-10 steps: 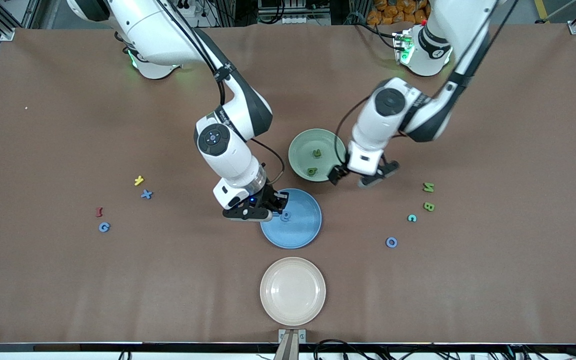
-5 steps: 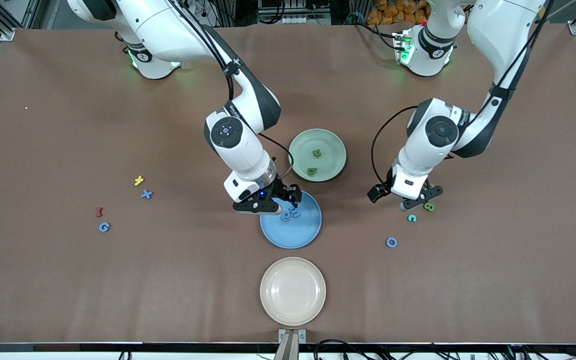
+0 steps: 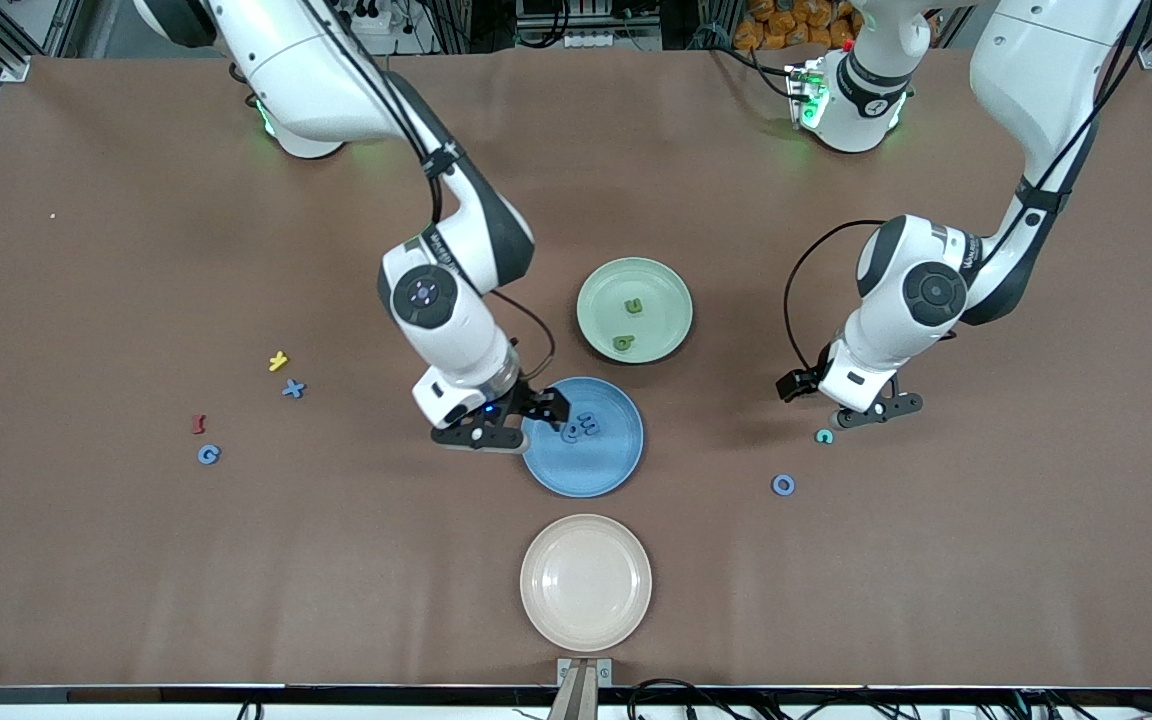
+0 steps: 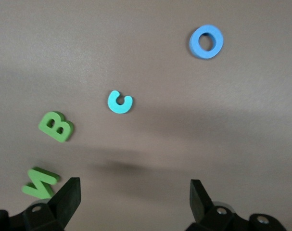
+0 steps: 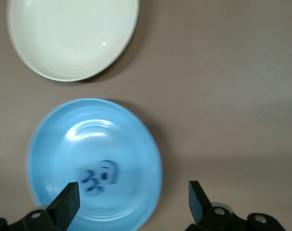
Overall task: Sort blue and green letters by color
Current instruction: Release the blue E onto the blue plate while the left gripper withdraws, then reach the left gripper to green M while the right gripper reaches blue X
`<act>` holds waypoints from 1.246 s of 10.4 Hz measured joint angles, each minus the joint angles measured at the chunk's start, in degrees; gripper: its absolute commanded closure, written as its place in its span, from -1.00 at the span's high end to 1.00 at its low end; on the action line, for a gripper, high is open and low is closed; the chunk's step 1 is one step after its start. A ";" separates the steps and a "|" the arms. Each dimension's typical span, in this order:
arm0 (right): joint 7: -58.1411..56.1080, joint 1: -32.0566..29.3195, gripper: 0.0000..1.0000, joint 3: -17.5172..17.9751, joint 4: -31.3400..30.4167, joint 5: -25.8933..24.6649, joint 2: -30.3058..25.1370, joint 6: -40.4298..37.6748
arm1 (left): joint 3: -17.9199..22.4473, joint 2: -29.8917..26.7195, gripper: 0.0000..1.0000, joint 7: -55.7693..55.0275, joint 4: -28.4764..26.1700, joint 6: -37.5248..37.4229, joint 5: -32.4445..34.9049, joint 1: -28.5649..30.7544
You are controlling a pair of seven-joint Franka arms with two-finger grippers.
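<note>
Two blue letters (image 3: 581,428) lie together in the blue plate (image 3: 601,465), also seen as blue letters (image 5: 100,177) in the right wrist view. My right gripper (image 3: 521,420) hangs open and empty over that plate's rim. The green plate (image 3: 658,290) holds two green letters (image 3: 633,306). My left gripper (image 3: 841,400) is open and empty over the table, by a green B (image 4: 56,126) and green N (image 4: 39,183) that it hides in the front view. A blue O (image 3: 783,485), blue X (image 3: 293,389) and blue G (image 3: 208,454) lie loose.
A teal C (image 3: 824,436) lies just under the left gripper, between the green B and the blue O. A yellow letter (image 3: 278,361) and a red letter (image 3: 198,424) sit by the X and G. A cream plate (image 3: 586,582) stands nearest the front camera.
My right gripper opened and dropped a blue letter into the blue plate, beside the one there. The left arm swung from the green plate out over the green letters.
</note>
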 measured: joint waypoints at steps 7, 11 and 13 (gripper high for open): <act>-42.73 -14.25 1.00 -0.45 0.01 -6.22 0.01 -12.29 | 0.21 2.26 1.00 17.64 -1.61 -0.33 8.46 7.09; -63.01 -20.31 1.00 -0.53 -0.02 -7.21 -1.42 -17.84 | 0.23 3.85 1.00 17.70 -2.78 -0.33 14.70 9.00; -68.74 -22.63 1.00 -0.56 -2.40 -7.91 -3.81 -19.08 | 0.23 3.90 1.00 17.73 -4.09 -0.21 15.05 9.63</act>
